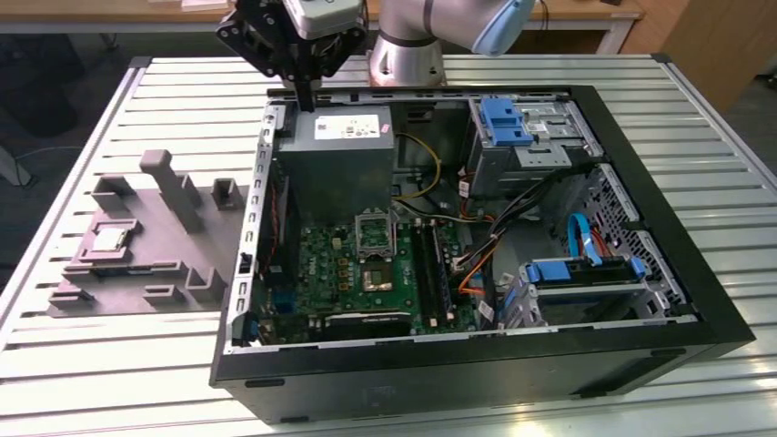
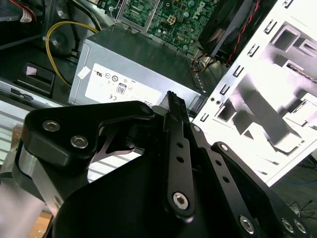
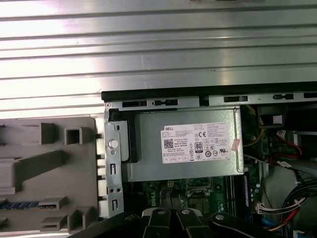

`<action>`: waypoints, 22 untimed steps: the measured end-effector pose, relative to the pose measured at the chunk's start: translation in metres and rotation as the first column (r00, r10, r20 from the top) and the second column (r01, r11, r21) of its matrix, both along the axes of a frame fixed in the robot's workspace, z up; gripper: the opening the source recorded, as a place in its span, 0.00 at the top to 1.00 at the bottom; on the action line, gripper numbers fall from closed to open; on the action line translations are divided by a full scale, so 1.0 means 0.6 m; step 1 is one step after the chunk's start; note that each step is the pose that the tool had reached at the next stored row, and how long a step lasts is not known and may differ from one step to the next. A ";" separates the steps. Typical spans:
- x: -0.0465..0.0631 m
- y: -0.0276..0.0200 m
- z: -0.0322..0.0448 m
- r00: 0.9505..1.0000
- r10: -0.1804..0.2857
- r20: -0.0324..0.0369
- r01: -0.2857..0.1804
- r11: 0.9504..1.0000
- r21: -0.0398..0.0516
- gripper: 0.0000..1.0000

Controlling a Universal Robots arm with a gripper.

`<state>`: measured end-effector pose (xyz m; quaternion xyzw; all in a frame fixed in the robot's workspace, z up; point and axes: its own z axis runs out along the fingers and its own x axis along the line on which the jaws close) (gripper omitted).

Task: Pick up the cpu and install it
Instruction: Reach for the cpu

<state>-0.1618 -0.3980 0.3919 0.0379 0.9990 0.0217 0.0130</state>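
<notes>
- The cpu (image 1: 112,238) is sitting in a square pocket of the grey holder tray (image 1: 152,273), which lies on the slatted metal table (image 1: 109,373) on the exterior view's left of the open PC case (image 1: 486,364).
- Looks-wise it's a tiny flat square with a pale silvery-beige top and a thin darker edge around it. It lies flat in its pocket, not tilted as far as I can see.
- The gripper (image 1: 305,105) is nowhere near it. It hangs pointing down over the far rim of the case, right above the corner of the grey power supply box (image 1: 334,155).
- The pincer looks pinched together: in the exterior view the two fingers come down to a single thin dark tip, with nothing between them.
- In the second wrist view the gripper (image 2: 173,96) is seen edge-on, with the power supply (image 2: 133,64) just beyond its tip.
- Inside the case, the silver framed socket (image 1: 374,232) sits on the green motherboard (image 1: 364,278), just below the power supply in the exterior view. I can't tell what's in it.
- The first wrist view looks down on the power supply (image 3: 183,144) with the holder tray (image 3: 49,163) just beside the case wall.
</notes>
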 end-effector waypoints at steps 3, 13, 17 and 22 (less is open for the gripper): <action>-0.001 0.0000 0.000 1.000 0.000 0.000 0.000 1.000 0.000 0.89; -0.008 0.0000 -0.001 1.000 0.000 0.000 0.000 1.000 0.000 0.89; -0.009 0.0000 -0.001 1.000 0.000 0.000 0.000 1.000 0.000 0.89; -0.012 0.0000 -0.001 1.000 0.000 0.000 0.000 1.000 0.000 0.89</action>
